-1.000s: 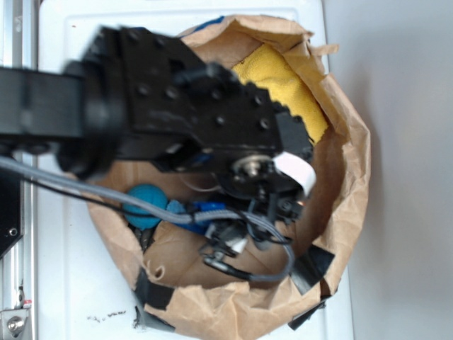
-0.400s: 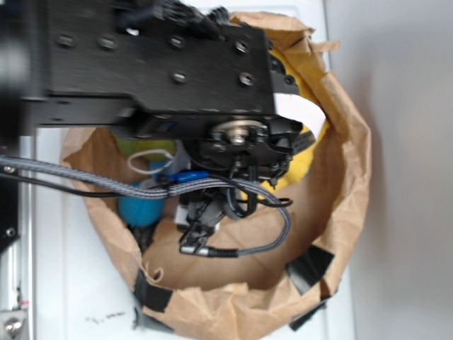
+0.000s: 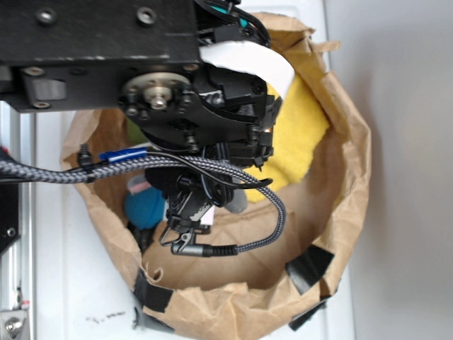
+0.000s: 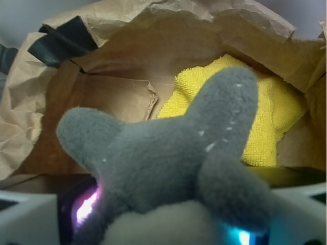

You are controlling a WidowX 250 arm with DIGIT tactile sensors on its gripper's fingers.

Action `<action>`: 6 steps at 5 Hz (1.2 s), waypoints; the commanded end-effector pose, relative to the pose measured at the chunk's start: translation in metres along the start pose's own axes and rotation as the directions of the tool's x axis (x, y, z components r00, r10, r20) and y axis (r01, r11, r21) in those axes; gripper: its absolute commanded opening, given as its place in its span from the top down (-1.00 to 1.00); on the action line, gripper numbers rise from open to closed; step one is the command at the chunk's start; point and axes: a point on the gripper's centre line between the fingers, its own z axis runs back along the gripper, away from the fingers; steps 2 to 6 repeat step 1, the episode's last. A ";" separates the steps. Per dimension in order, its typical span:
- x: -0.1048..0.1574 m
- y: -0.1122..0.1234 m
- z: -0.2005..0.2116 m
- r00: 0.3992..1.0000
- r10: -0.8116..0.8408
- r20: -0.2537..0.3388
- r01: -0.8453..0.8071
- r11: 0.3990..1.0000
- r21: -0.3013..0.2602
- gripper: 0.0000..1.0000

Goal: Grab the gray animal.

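Exterior view: paper bag point(image 3: 340, 212) sits on table point(image 3: 64, 283), open side up, w/ arm over its upper-left part. Cloth point(image 3: 301, 134) lies inside bag, right of arm, near right wall. Ball point(image 3: 144, 209) inside bag at left, partly under arm & cable point(image 3: 233, 177). Tape patches point(image 3: 309, 268) on bag's lower rim. Wrist view: gray animal point(image 4: 168, 153) sits between gripper point(image 4: 163, 224) fingers, right at lens, in front of cloth point(image 4: 276, 117); bag walls point(image 4: 117, 97) behind & on both sides.
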 end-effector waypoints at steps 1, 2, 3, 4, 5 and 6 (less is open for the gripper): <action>0.016 -0.008 0.015 0.995 0.059 0.077 -0.066 0.992 0.106 1.00; 0.016 -0.008 0.015 0.995 0.059 0.077 -0.066 0.992 0.106 1.00; 0.016 -0.008 0.015 0.995 0.059 0.077 -0.066 0.992 0.106 1.00; 0.016 -0.008 0.015 0.995 0.059 0.077 -0.066 0.992 0.106 1.00; 0.016 -0.008 0.015 0.995 0.059 0.077 -0.066 0.992 0.106 1.00; 0.016 -0.008 0.015 0.995 0.059 0.077 -0.066 0.992 0.106 1.00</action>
